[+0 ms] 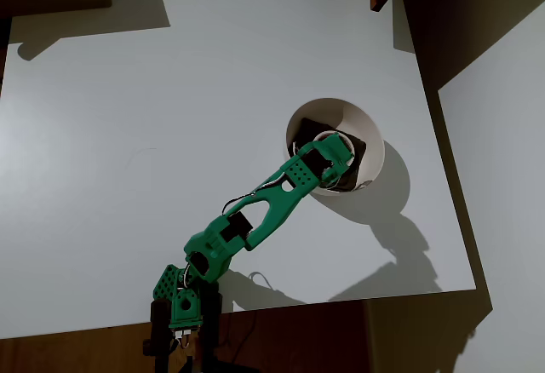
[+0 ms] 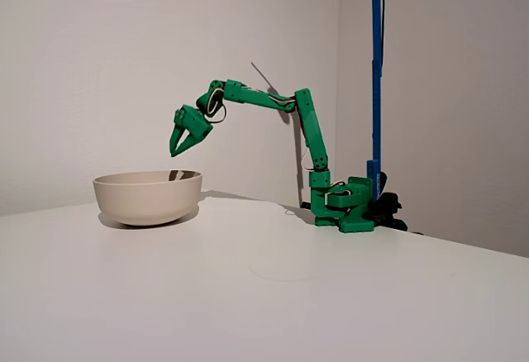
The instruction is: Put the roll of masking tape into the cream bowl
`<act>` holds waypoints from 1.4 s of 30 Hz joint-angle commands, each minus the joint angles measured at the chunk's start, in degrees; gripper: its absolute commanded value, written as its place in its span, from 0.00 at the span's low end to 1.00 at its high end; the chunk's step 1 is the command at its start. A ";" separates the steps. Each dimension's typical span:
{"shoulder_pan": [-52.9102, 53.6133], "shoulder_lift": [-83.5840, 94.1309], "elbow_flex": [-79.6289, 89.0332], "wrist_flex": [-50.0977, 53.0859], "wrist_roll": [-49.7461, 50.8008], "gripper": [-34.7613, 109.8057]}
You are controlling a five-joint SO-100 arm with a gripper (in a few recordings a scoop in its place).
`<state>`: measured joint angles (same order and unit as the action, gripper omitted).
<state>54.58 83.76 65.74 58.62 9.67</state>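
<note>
The green two-finger gripper (image 2: 179,149) hangs above the round cream-white bowl (image 2: 147,197), fingers shut, gripping nothing. In the overhead view the cream-white tape ring (image 1: 331,143) lies inside the bowl (image 1: 366,139). The white table (image 1: 128,152) spreads bare leftward; its right edge runs near the bowl.

In the overhead view the green gripper (image 1: 330,153) covered much of the cream bowl's (image 1: 364,134) dark bottom patch (image 1: 311,131), and a pale ring beneath it was too hidden to identify. In the fixed view the bowl's (image 2: 147,197) wall hid its inside. The arm's base (image 1: 180,309) was partly lost in shadow at the table's near edge.
</note>
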 commanded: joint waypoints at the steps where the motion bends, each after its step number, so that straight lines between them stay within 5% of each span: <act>1: -2.99 12.30 -4.22 4.66 0.09 0.18; 22: -41.04 63.72 31.11 21.97 -7.91 0.18; 42: -49.04 89.30 71.19 15.73 -10.20 0.18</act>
<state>6.15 169.72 133.86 76.20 0.18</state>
